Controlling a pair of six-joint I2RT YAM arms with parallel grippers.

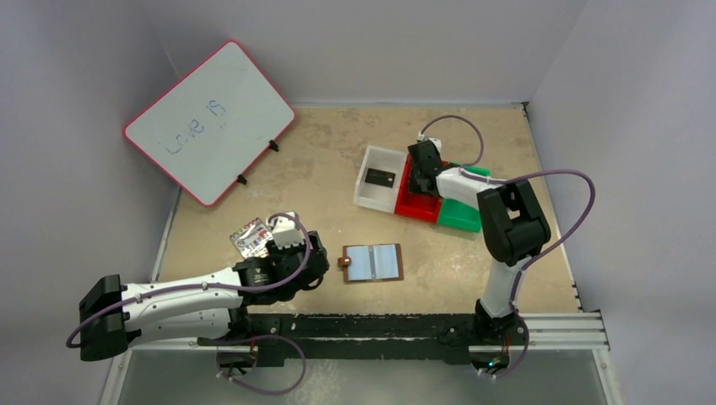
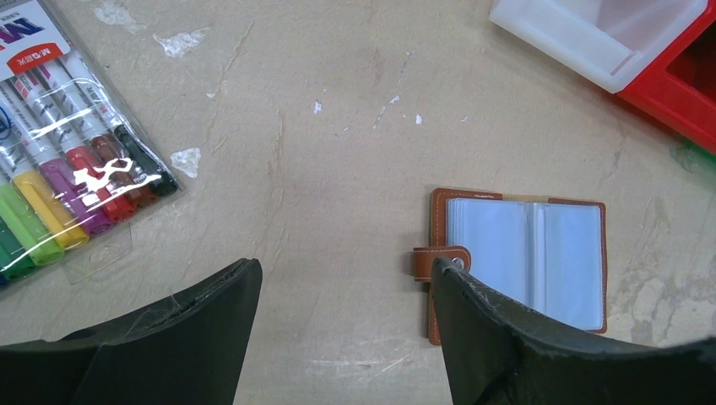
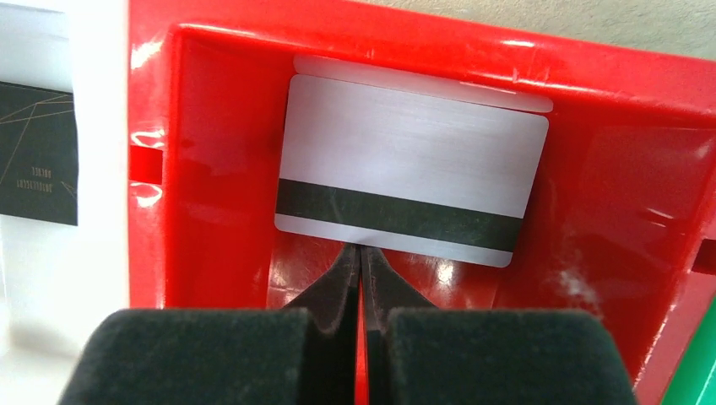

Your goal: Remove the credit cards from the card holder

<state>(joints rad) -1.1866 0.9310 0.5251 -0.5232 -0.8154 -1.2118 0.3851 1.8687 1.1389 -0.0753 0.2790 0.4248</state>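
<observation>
Right gripper (image 3: 361, 250) shut and empty, grey card (image 3: 411, 169) ahead of the jaws inside red bin (image 3: 211, 169); likely next, opening. Left gripper (image 2: 346, 272) gapes, wallet (image 2: 523, 253) beside its jaws.

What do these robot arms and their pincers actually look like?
The left arm and right arm are white tubes between boxy black joints, with thin lilac-grey cables looping alongside. The left gripper has two scuffed black wedge fingers; the right gripper has tapered black fingers on felt-like black blocks.

Arms (image 1: 194, 299) white/blk, purple cables (image 1: 583, 190), blk padded jaws.
</observation>
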